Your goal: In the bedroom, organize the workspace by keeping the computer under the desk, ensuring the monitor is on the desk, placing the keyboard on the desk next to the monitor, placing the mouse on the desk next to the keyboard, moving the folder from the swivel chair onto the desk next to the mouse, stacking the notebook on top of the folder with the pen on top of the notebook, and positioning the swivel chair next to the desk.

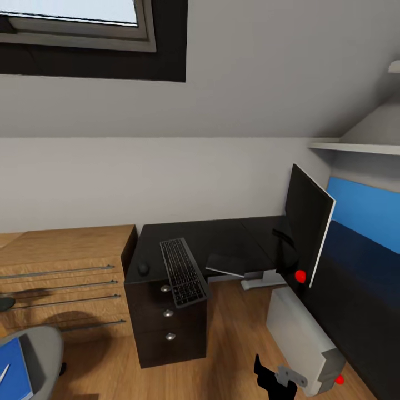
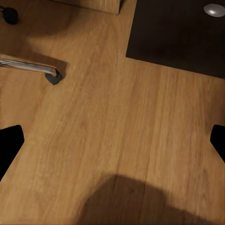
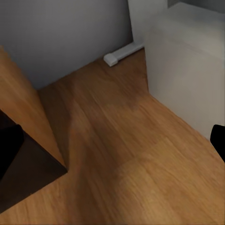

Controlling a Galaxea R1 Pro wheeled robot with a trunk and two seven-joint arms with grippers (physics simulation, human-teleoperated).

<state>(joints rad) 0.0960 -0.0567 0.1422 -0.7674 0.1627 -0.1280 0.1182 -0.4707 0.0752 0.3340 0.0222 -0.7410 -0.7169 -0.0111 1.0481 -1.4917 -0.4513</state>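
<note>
The black-topped desk [image 1: 222, 236] carries the monitor [image 1: 307, 222] at its right, the keyboard [image 1: 182, 272] jutting over the front edge, the mouse [image 1: 143, 268] left of it, and the dark notebook [image 1: 226, 265]. The pale computer [image 1: 303, 336] lies on the floor below the monitor, and it also looms close in the right wrist view [image 3: 187, 61]. At the bottom left, the swivel chair [image 1: 41, 347] holds the blue folder [image 1: 14, 369] with the pen [image 1: 4, 371] on it. My right gripper [image 1: 275, 380] hangs low beside the computer, open [image 3: 112, 145]. My left gripper [image 2: 112, 140] is open over bare floor.
A light oak chest of drawers [image 1: 61, 272] stands left of the desk. A dark drawer unit [image 1: 166, 322] sits under the desk's left end. The chair's chrome leg and caster [image 2: 33, 68] lie near my left gripper. A white desk foot [image 3: 122, 54] rests by the wall.
</note>
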